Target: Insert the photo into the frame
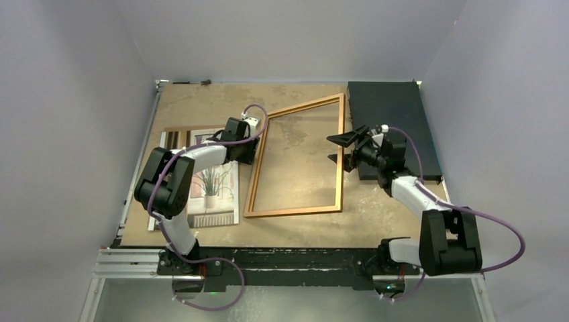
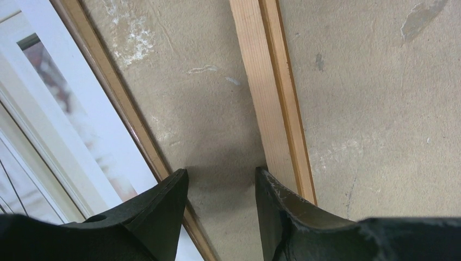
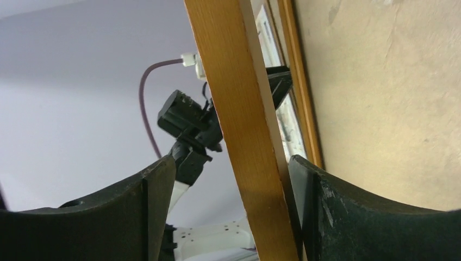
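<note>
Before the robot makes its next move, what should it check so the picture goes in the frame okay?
1. Frame right rail between the right hand fingers: ok.
2. Right hand shut on that rail: not ok, a gap shows beside one finger.
3. Left hand around the left rail: not ok, the rail runs by one finger and bare table fills the gap.
4. Photo out from under the frame: ok, it lies flat to the frame's left.
5. Glass in the frame: cannot tell.
6. Black slab out of the way: ok, it lies beyond the frame's right side.
</note>
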### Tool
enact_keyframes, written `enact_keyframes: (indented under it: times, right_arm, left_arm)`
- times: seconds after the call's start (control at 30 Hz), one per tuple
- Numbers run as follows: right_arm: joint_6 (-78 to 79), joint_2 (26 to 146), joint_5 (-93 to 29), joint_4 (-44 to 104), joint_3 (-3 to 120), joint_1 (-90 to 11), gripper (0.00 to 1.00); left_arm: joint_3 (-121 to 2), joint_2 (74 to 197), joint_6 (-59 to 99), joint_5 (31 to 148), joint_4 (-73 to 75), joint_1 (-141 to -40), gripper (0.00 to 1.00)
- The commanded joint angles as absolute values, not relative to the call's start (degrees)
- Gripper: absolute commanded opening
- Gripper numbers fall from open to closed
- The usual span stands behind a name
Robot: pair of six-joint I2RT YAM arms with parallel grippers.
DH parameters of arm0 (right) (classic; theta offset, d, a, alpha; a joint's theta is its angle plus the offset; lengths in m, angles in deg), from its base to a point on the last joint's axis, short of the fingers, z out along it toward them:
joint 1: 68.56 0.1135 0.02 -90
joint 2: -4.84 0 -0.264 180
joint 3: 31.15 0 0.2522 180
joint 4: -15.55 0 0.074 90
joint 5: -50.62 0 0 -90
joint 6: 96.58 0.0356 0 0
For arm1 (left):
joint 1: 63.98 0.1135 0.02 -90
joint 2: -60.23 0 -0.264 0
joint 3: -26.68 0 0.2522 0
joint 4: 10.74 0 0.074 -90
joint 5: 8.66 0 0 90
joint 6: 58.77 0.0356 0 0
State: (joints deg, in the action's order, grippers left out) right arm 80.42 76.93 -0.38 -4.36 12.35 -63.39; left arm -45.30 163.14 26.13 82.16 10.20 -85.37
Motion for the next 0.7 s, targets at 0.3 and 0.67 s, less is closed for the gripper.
enact_keyframes:
  times: [0.3, 0.67]
  right_arm:
    - [39.7, 86.1, -13.9, 35.5, 35.6, -63.7, 0.71]
    - [35.1, 90.8, -19.4, 31.7, 32.7, -62.2, 0.71]
  left_arm:
    - [-45.9, 163.0, 27.2, 87.8, 17.6, -84.1, 0.37]
    - [-46.4, 161.4, 29.2, 90.9, 19.4, -81.2, 0.35]
